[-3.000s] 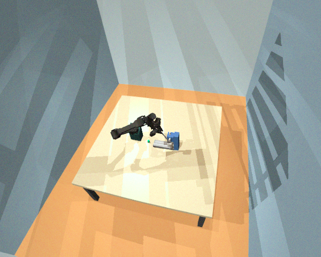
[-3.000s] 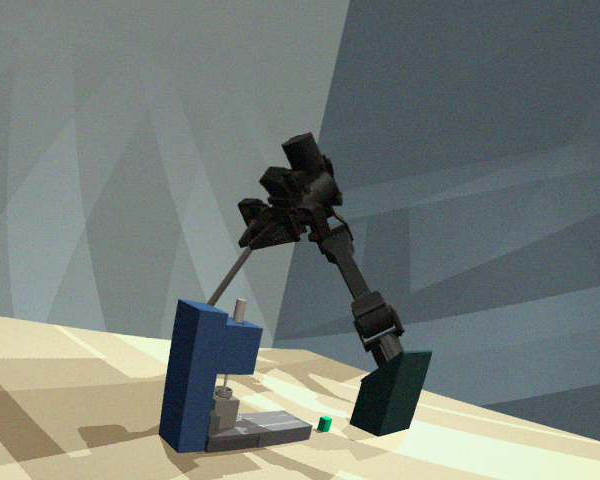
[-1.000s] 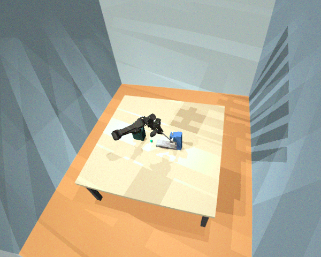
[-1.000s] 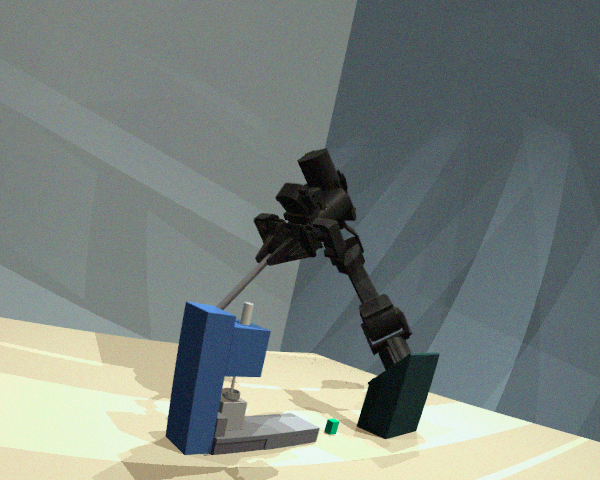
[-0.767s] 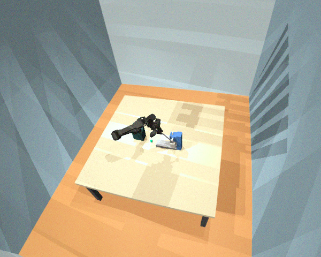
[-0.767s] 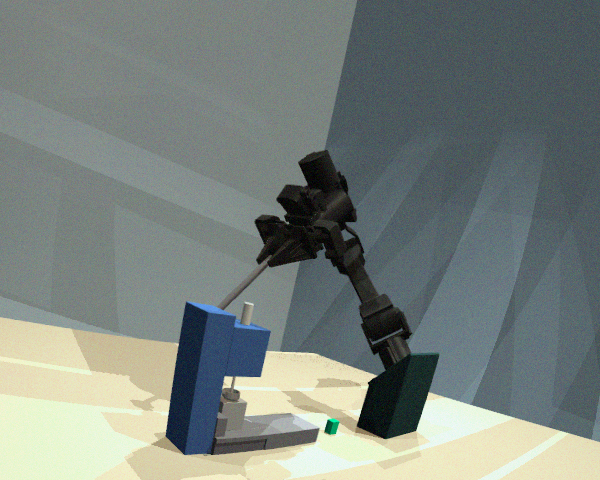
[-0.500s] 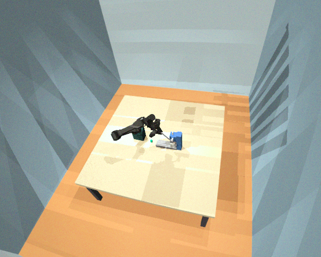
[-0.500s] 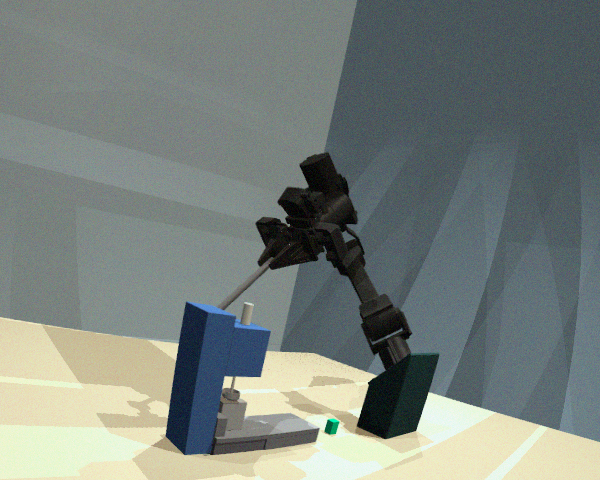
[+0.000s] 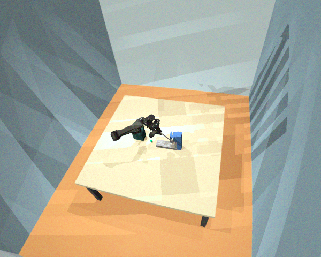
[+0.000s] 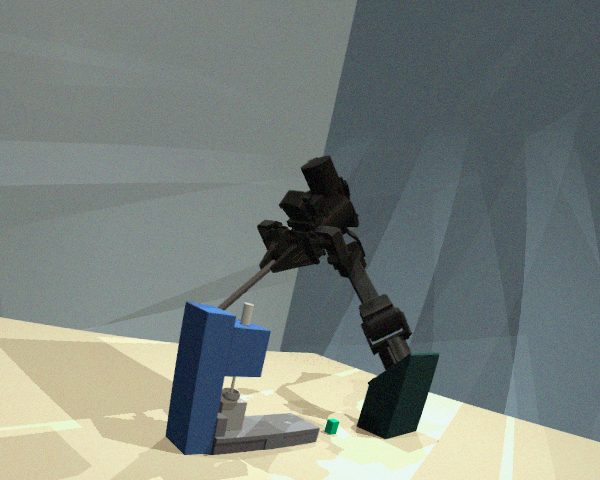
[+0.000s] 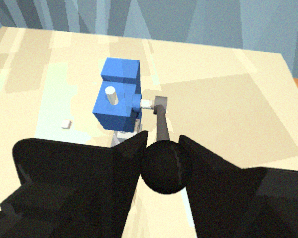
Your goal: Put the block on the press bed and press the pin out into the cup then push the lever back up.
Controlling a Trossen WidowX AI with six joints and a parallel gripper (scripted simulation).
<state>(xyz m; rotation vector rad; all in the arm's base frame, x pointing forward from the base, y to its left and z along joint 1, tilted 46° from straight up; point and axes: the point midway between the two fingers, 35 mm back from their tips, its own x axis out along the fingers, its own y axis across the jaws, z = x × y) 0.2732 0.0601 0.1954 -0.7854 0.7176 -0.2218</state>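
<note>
The blue press (image 9: 178, 139) (image 10: 199, 382) (image 11: 116, 106) stands on the table with its grey bed (image 9: 163, 144) (image 10: 290, 424). The pale grey block (image 10: 233, 413) sits upright on the bed at the column side, with a darker round top. The thin punch (image 10: 233, 383) comes down to that top. The pin and cup cannot be made out. The lever (image 9: 165, 136) (image 10: 246, 285) (image 11: 162, 124) slants up from the press's side towards the arm. My gripper (image 9: 158, 131) (image 10: 270, 258) (image 11: 163, 138) is shut on its round black knob (image 11: 166, 171), well above the block.
A small green cube (image 9: 151, 141) (image 10: 332, 426) lies between the bed and the dark green arm base (image 9: 139, 134) (image 10: 401, 397). A white post (image 10: 247, 313) (image 11: 111, 95) sticks up from the press head. The column stands at the bed's far end from the arm.
</note>
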